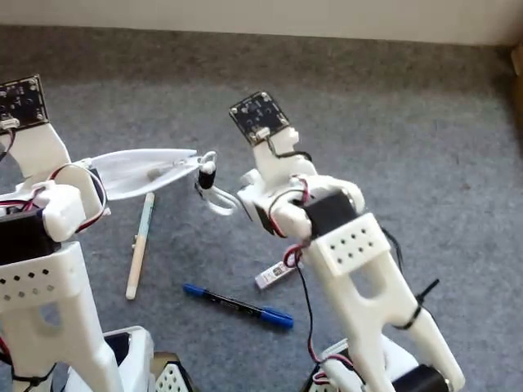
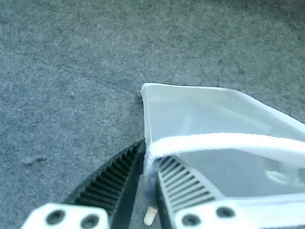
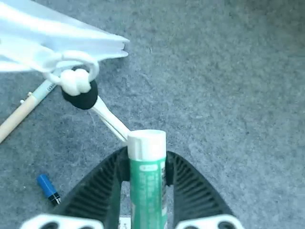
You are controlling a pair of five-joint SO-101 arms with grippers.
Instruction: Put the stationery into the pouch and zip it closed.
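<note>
Now left gripper (image 2: 147, 155) is pinching the translucent mesh pouch (image 2: 205, 114); right gripper (image 3: 147, 156) is clamping a white-capped green tube (image 3: 147, 188), base hidden.

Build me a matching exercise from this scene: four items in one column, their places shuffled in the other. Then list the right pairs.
Items
1. pouch
2. green tube
3. blue pen
4. pencil

Places
A. clamped in the right end effector
B. flat on the carpet, well clear of the pouch
C. gripped at one end by the left end effector
D. on the carpet, one end next to the pouch

Pairs: 1-C, 2-A, 3-B, 4-D
</note>
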